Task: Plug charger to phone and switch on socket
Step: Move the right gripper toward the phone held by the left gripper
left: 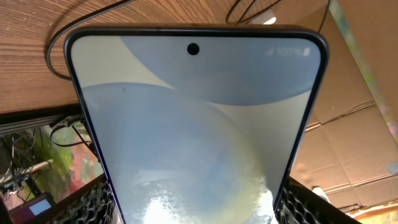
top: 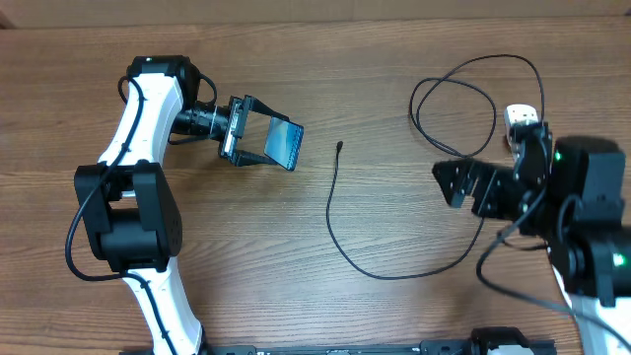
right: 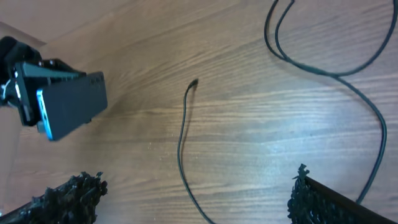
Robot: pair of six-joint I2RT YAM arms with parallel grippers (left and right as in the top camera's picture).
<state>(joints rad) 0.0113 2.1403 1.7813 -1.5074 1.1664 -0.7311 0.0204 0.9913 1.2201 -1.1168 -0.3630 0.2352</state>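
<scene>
Phone [top: 289,146] gripped by left gripper [top: 276,143], right gripper [top: 450,185] spread wide

My left arm rises from the near left edge, folds at the elbow and reaches right, its wrist turned so the jaws clamp the phone by its two long edges. The phone sits off the table [top: 296,59], tilted, left of centre. My right arm comes in from the near right corner with its wrist aimed left. Its jaws are fully apart, with nothing between them.

From overhead I follow most of the charger cable [top: 332,217]. Its connector tip [top: 339,146] lies free on the wood just right of the phone. The cable runs near, bends right and loops at the far right, where its other end passes out of sight by my right arm. That view catches the white power strip [top: 520,120], half hidden behind the right wrist; I cannot read its switches. The left wrist camera shows the lit pale-blue screen and front-camera dot. The right wrist camera shows the phone at a slant.

Count: two arms, two grippers, one phone, one charger cable, one power strip.
</scene>
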